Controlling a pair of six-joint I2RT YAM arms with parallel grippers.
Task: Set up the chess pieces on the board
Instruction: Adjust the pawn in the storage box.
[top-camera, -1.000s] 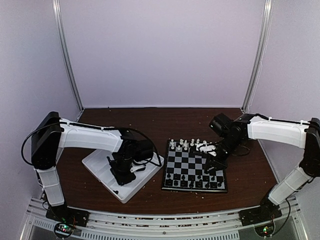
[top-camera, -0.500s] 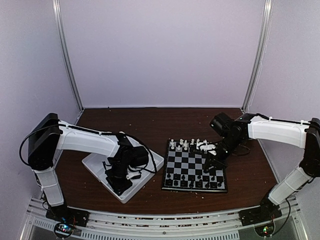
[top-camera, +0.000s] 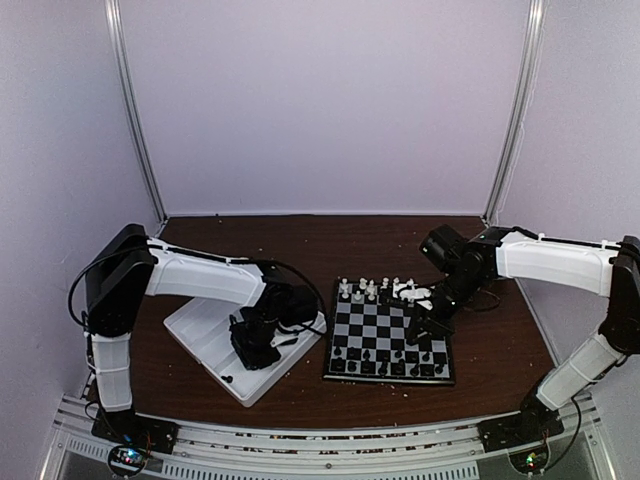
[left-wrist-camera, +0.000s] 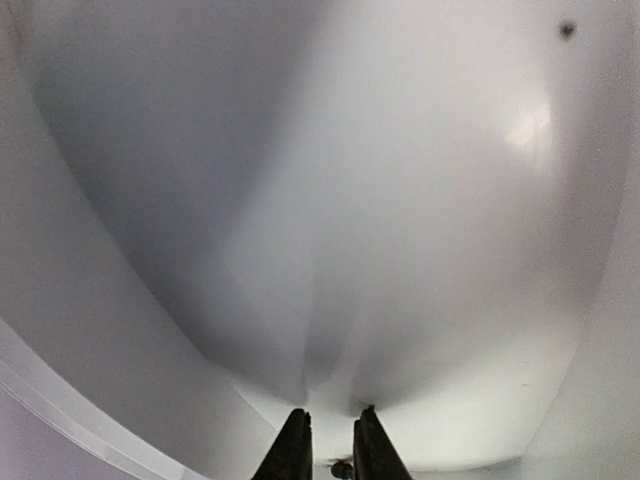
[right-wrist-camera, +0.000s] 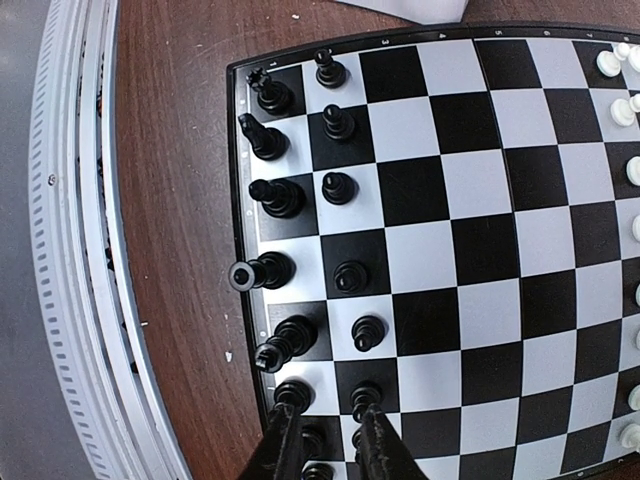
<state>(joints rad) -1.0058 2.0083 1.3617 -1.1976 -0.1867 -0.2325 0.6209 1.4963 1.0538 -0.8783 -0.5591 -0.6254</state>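
Note:
The board (top-camera: 372, 322) lies right of centre, with black chess pieces (top-camera: 385, 365) in two rows along its near edge. In the right wrist view those rows (right-wrist-camera: 275, 195) line the left side of the board (right-wrist-camera: 480, 250). My right gripper (top-camera: 425, 325) hovers over the board's right part. Its jaws (right-wrist-camera: 325, 410) stand slightly apart and hold nothing. My left gripper (top-camera: 255, 345) reaches down into the white tray (top-camera: 200, 335). Its fingers (left-wrist-camera: 332, 412) stand slightly apart and hold nothing over the tray floor (left-wrist-camera: 400, 200).
White pieces (top-camera: 370, 290) stand along the board's far edge and show at the right of the right wrist view (right-wrist-camera: 630, 170). A dark speck (left-wrist-camera: 567, 30) lies on the tray floor, and another small dark bit (top-camera: 228, 380) sits near the tray's front corner.
My left gripper has shifted right inside the tray, and its jaws hold nothing. The right arm has held still over the board.

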